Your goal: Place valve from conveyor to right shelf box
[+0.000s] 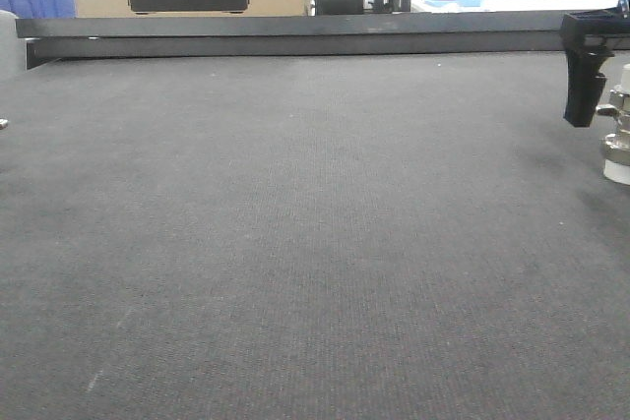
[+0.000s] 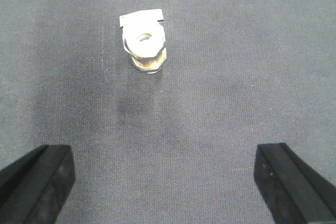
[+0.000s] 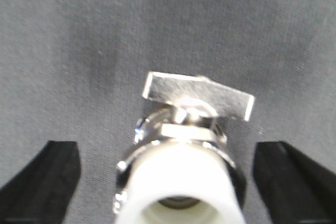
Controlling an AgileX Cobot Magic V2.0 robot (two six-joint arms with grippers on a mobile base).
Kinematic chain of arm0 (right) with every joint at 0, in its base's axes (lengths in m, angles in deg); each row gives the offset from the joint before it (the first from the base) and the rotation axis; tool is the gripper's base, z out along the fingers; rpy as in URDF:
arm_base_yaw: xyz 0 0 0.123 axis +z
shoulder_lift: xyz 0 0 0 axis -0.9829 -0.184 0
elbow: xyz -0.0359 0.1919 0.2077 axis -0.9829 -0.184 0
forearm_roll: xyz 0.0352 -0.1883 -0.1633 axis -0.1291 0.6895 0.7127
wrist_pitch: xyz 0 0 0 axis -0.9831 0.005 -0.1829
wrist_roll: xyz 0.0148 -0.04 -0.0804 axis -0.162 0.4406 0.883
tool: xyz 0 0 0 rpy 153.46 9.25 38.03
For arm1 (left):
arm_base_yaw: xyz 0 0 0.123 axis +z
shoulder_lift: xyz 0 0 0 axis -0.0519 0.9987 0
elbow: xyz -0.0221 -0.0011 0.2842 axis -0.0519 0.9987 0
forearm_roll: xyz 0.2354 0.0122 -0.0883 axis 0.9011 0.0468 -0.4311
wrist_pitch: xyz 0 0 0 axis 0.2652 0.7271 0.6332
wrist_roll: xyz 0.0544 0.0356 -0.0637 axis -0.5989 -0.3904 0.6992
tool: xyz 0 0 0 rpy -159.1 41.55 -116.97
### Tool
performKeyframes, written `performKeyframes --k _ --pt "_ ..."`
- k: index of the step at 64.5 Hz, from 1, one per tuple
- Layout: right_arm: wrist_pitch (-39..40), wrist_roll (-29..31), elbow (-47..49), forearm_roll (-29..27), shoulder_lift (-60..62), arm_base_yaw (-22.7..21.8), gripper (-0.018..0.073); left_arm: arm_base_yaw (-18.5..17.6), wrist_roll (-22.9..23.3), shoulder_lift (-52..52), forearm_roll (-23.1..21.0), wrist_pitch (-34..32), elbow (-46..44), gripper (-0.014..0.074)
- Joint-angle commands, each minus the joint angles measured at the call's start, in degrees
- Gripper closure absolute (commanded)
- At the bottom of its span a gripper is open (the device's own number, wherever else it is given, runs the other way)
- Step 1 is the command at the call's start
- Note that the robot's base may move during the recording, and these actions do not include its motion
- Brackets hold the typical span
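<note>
While both grippers hang with jaws spread, the small silvery metal valve with whitish ends (image 1: 617, 135) stands upright at the right edge of the wide, dark grey woven conveyor belt (image 1: 295, 243).
From the right wrist, the valve sits between the black fingers of the right gripper (image 3: 168, 179) and touches neither, its flat side lever on the far side. From the front, one black finger (image 1: 588, 81) hangs just left of it, before the black metal rail (image 1: 295, 34). The left gripper (image 2: 165, 177) holds its jaws wide apart over the belt, with a silvery fitting (image 2: 143, 43) upright ahead of it. Whether that is the same valve cannot be told.
</note>
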Motion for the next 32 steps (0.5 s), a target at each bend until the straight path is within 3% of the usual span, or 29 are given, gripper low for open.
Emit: performKeyframes --k 1,15,19,32 --pt "-0.09 0.41 0.42 1.32 0.19 0.02 0.0134 -0.35 0.45 0.05 0.2 -0.32 -0.42 -0.0003" --pt "0.71 0.41 0.42 1.95 0.19 0.02 0.054 -0.35 0.45 0.05 0.2 -0.32 -0.42 -0.0003" --pt "0.16 0.41 0.42 2.52 0.19 0.02 0.0722 -0.35 0.45 0.05 0.2 -0.32 -0.42 -0.0003" --pt "0.98 0.41 0.42 2.65 3.37 0.02 0.0713 -0.35 -0.01 0.21 1.2 0.66 -1.73 -0.0003"
